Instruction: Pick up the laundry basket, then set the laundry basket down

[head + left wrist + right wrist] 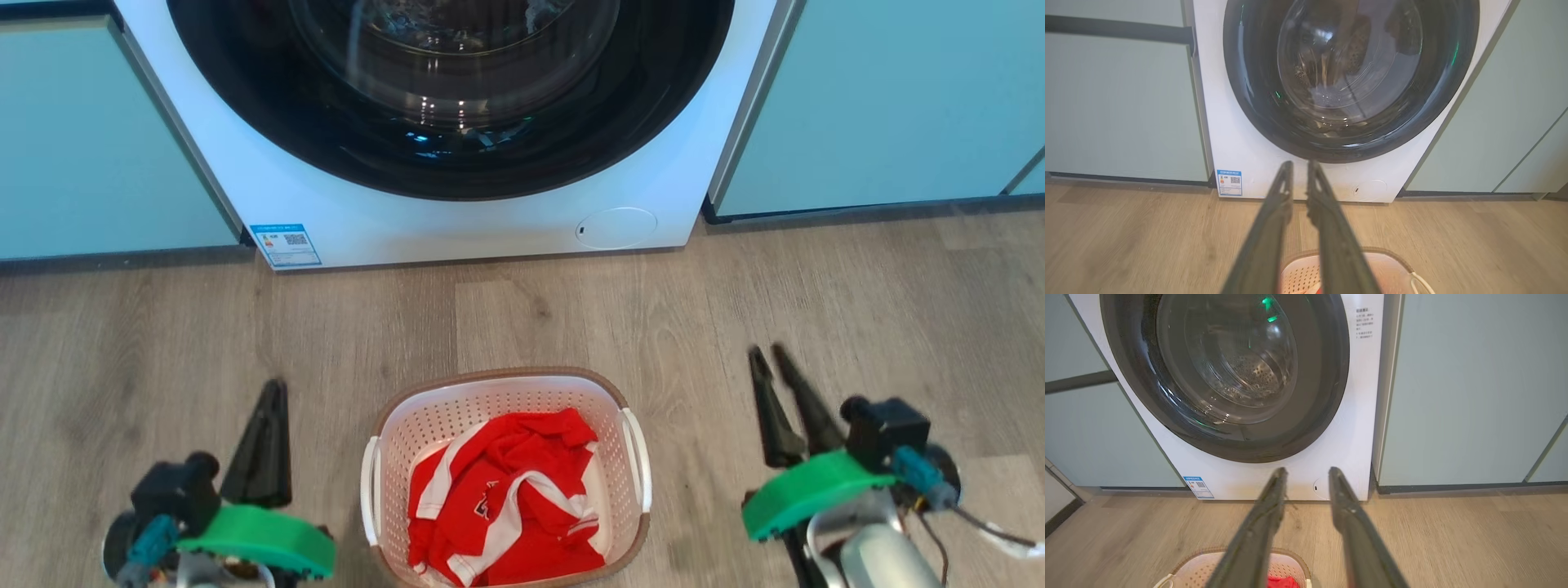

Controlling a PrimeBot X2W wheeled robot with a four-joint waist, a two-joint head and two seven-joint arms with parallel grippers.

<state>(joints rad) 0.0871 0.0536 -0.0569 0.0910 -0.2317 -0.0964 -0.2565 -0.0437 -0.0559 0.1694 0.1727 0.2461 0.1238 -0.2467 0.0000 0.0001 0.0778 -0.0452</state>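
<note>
The laundry basket [500, 375], white and perforated with a brown rim, stands on the wooden floor in front of me with a red and white garment [506, 490] inside. Its white side handles face my two arms. My left gripper [277, 385] hovers left of the basket, fingers nearly together and holding nothing; in the left wrist view my left gripper [1298, 164] shows a thin slit over the basket's rim [1392, 256]. My right gripper [763, 353] hangs right of the basket, apart from it. In the right wrist view my right gripper [1306, 470] has a clear gap above the basket [1200, 557].
A white washing machine [457, 233] with a dark round door stands just beyond the basket. Pale blue-green cabinets [882, 106] flank it on both sides. Wooden floor [163, 343] lies on either side of the basket.
</note>
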